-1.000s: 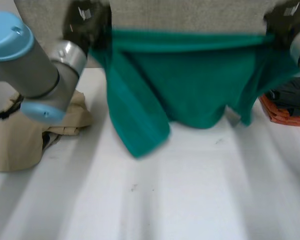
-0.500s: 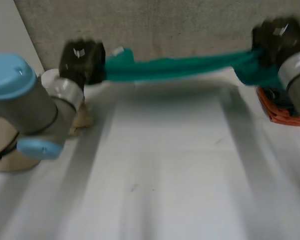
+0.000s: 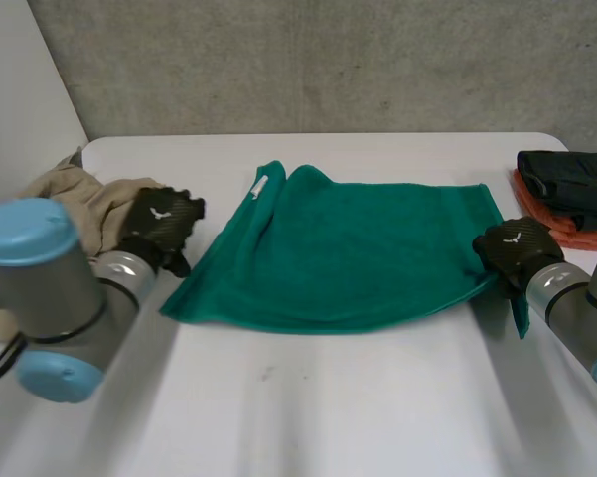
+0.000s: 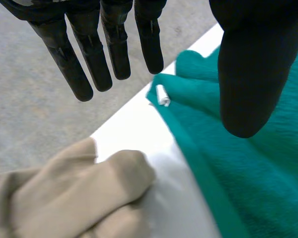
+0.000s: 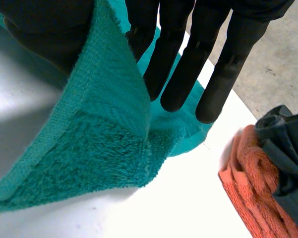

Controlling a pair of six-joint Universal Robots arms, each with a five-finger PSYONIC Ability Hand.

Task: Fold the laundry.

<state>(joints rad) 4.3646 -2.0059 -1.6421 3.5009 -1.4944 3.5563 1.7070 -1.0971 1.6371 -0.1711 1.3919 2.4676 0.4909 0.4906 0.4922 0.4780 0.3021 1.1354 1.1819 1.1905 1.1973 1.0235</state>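
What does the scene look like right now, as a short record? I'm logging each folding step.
green towel: spread out, mostly flat
left hand: open, beside the towel's left edge
right hand: pinches the towel's right edge, lifted
beige cloth: heaped beside the left hand
dark cloth: stacked on orange cloth, beyond the right hand

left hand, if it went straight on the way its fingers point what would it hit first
Probably the towel's left edge or the table just beside it: the left hand points down toward them. Depth is unclear.
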